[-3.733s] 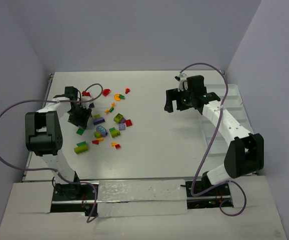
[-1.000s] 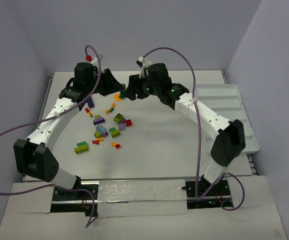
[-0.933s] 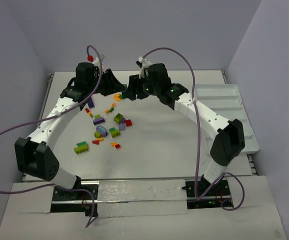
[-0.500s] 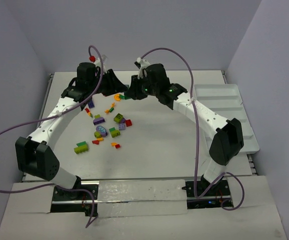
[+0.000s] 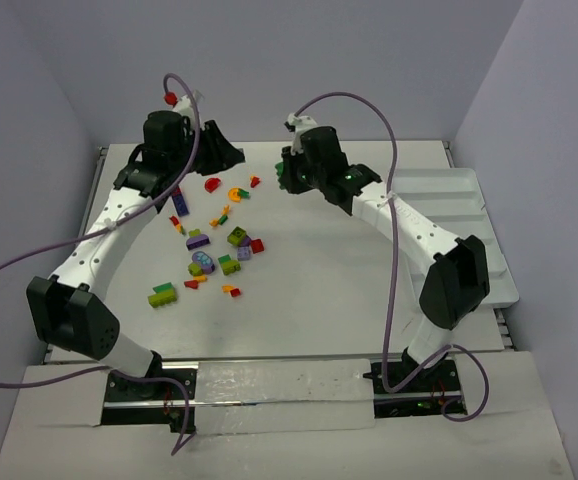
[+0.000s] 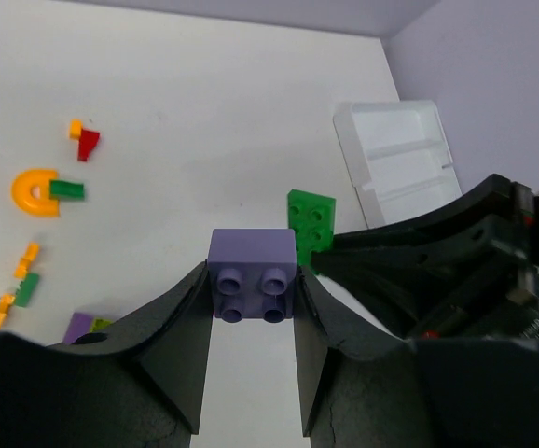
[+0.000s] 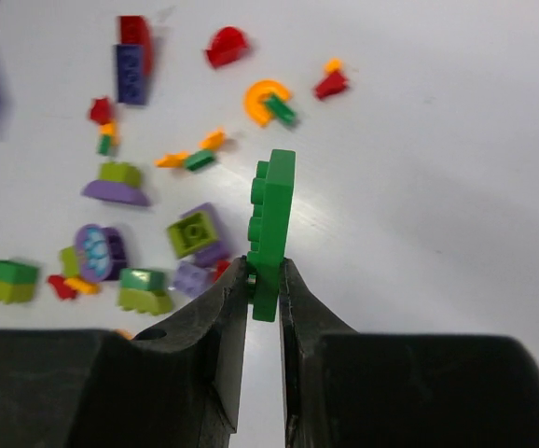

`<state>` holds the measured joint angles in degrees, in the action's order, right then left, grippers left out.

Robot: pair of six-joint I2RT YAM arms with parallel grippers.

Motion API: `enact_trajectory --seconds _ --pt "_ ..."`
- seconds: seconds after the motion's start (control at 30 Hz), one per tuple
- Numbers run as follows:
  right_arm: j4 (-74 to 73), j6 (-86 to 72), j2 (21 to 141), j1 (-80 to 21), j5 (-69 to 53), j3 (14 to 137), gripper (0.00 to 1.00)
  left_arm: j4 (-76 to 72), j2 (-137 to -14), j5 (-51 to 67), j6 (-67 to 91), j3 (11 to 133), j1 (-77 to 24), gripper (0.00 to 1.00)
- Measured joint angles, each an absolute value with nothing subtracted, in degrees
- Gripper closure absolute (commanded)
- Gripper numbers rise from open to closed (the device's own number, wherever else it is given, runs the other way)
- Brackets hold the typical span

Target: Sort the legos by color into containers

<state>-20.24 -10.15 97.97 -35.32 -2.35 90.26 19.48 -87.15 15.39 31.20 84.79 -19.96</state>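
A purple two-by-two lego (image 6: 252, 271) is clamped between the fingers of my left gripper (image 6: 251, 285), held above the table just left of the middle. My right gripper (image 7: 265, 277) is shut on a green flat lego (image 7: 272, 224), edge-on and upright; it hangs just beside the left one (image 5: 287, 174). That green lego (image 6: 310, 219) also shows past the purple one in the left wrist view. Several loose legos (image 5: 214, 245) in red, orange, lime, green and purple lie scattered on the table below. The white containers tray (image 5: 459, 215) lies at the right edge.
A red half-round piece (image 5: 212, 184) and an orange arch (image 5: 236, 194) lie under the two grippers. A clear plastic strip (image 5: 269, 385) runs along the near edge between the arm bases. Purple cables loop above both arms. Walls close in at the back and sides.
My right gripper has shut on the green lego and lifted back to the right. The left gripper, still on the purple lego, has risen and drawn slightly left.
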Motion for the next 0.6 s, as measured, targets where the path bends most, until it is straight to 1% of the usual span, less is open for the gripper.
enact_trajectory --seconds 0.17,0.37,0.5,0.6 --pt "-22.0 -7.1 98.0 -27.1 -0.8 87.2 1.0 19.3 -87.2 17.9 28.2 86.3 -17.6 1.0" --pt "-24.9 -0.1 98.0 -9.2 -1.3 86.9 1.0 22.0 -89.3 22.5 18.0 87.7 -17.6 1.0" --pt "-27.1 3.9 99.4 1.1 -1.2 89.6 1.0 23.6 -92.1 22.2 14.5 89.0 -17.5 1.0" --pt "-28.0 5.3 103.5 6.8 -1.1 94.7 1.0 23.8 -94.2 21.6 13.4 89.0 -17.3 1.0"
